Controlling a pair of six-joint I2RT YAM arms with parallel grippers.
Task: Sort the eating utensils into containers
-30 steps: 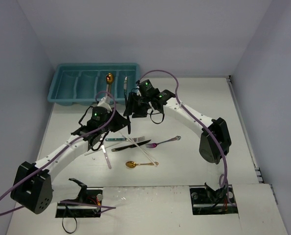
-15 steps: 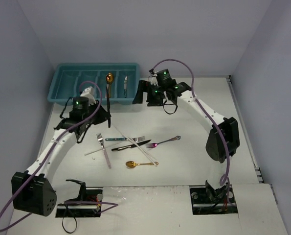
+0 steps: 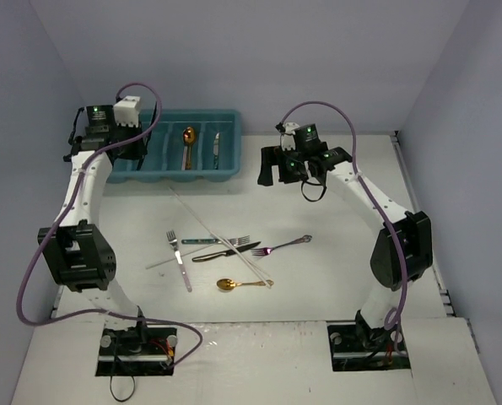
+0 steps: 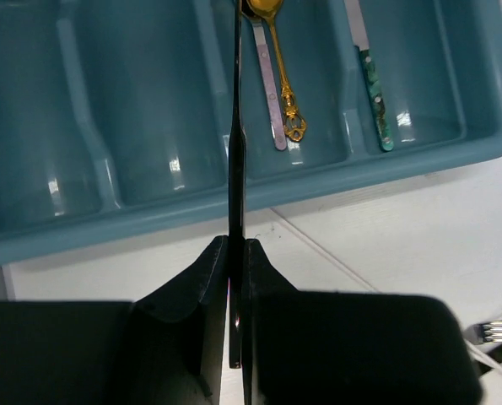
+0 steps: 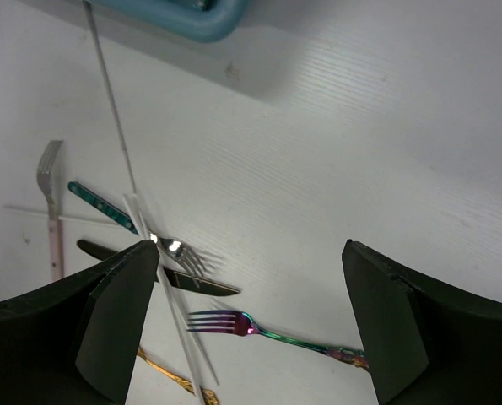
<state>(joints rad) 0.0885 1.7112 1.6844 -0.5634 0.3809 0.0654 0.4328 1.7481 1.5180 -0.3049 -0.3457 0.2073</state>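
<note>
Eating utensils (image 3: 225,251): heap at centre of table (image 3: 335,278) — overlapping, count unclear.
Left gripper (image 4: 235,253): clamped on slim dark piece (image 4: 236,169) — edge-on, kind unclear.
Right gripper (image 5: 249,253): spread wide, empty.

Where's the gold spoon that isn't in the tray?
Top view: the gold metal spoon lies on the white table, centre, nearer the bases than the black-handled knife.

I have bare table (image 3: 352,228) to the right of the utensil pile (image 3: 225,249) to pass through. Between pile and tray (image 3: 191,179), a white chopstick (image 5: 113,110) slants across. My left gripper (image 4: 236,257), clamped on a thin dark utensil (image 4: 236,152), hangs at the tray's left end.
</note>
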